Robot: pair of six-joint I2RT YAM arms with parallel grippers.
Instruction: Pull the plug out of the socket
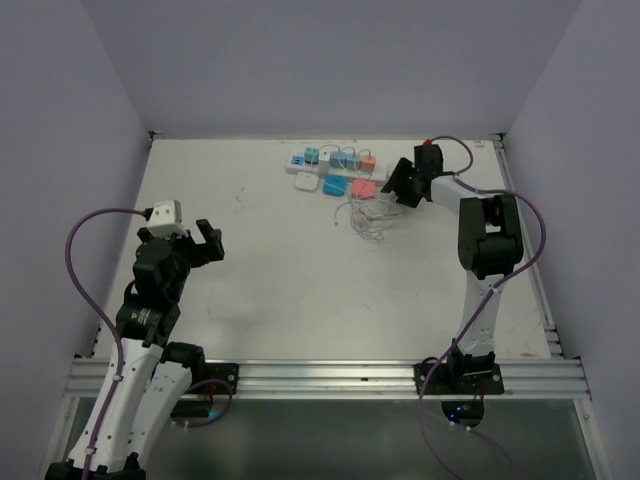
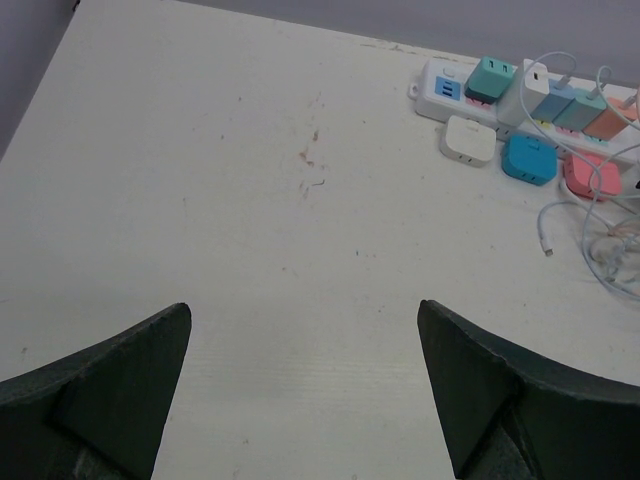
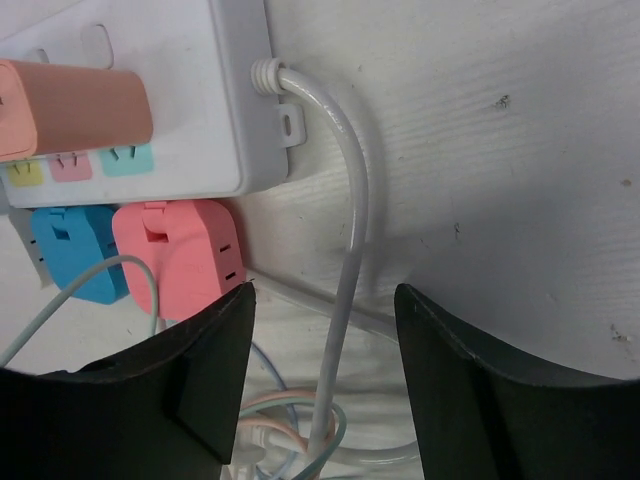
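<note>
The right end effector [image 3: 322,300] is hovering, jaws apart, beside the socket [image 3: 235,110] on the far bench [image 1: 250,260] – the left end effector [image 2: 305,320] is hanging nearer, jaws apart

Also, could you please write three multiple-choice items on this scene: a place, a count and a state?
1. Where on the table is the socket? A near the arm bases; B near the far edge; C at the left edge.
2. How many plug cubes lie flat beside it? A three; B one; C six.
3. How is the left gripper? A shut on a cube; B shut on a cable; C open, empty.
Answers: 1 B: the top view shows it far from the bases. 2 A: one white, one blue, one pink. 3 C: wide apart, nothing between.
</note>
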